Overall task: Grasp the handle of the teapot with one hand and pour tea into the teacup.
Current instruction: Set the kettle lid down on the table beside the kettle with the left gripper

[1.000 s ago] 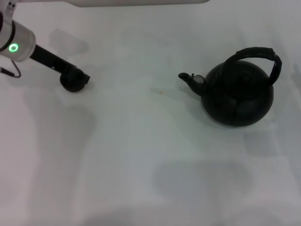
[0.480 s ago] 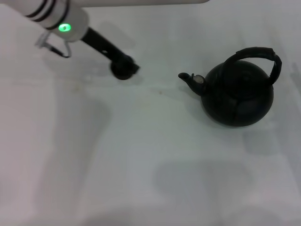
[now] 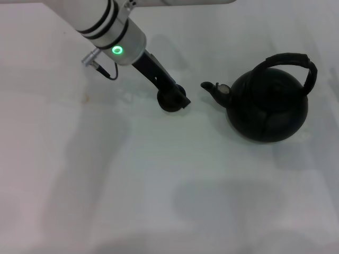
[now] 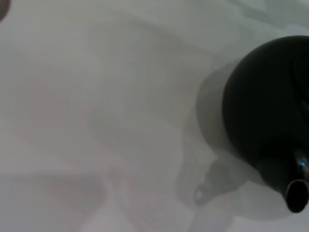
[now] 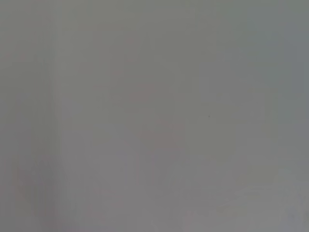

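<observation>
Teapot [image 3: 267, 108] sits upright on the white worktop [image 3: 159, 180], right of centre in the head view, its spout close to the left end effector. Spout [image 3: 212, 88] points toward frame left. Handle [image 3: 288, 63] arches over the top, untouched, with its long axis running roughly left-right, in line with the spout.

Left end effector [image 3: 174, 99] reaches in from the upper left on a slim black stem. A small round black shape sits at its tip, just left of the spout and apart from it. That shape looks like the teacup [image 3: 170, 100] held in the end effector, resting on or just above the worktop; contact can't be confirmed. Fingers aren't separable from the dark shape, but they are gripping it; how far open they are, I cannot tell.

Left wrist view shows the teapot body and spout opening nearby, with no fingers visible. Right wrist view shows only blank grey, and the right arm isn't visible in the head view.

Key relation: the handle lies to the right of the left end effector, beyond the spout and over the pot body. The left arm is the only one visibly near it, but it appears busy at the cup. My read: cup is being positioned beside the spout and pouring has not started. No tea visible anywhere.
</observation>
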{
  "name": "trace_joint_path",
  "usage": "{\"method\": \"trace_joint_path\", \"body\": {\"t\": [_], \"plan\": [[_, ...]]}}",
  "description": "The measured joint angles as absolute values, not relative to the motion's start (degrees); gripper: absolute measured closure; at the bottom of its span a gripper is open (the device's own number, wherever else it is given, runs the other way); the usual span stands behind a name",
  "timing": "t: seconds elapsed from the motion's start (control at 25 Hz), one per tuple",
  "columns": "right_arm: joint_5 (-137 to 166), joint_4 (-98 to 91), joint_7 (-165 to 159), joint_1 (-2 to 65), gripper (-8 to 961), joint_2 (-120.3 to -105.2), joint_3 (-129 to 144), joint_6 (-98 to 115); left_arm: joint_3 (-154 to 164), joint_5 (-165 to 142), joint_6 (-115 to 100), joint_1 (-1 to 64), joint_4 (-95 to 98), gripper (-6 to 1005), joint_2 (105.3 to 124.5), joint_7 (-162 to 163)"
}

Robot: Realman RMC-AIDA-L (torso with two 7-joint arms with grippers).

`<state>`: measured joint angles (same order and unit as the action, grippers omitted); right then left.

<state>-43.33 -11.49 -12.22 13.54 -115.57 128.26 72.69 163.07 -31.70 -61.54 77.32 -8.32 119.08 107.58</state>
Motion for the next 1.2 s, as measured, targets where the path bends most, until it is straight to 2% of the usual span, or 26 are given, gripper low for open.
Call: {"method": "trace_joint_path", "body": {"t": [1.2], "plan": [[-43.33,-11.80,-12.22,13.34,78,-115.67,128.23,72.69,163.04,-35.39,-61.26,76.14,-5.53,328,119.18,108.37]]}}
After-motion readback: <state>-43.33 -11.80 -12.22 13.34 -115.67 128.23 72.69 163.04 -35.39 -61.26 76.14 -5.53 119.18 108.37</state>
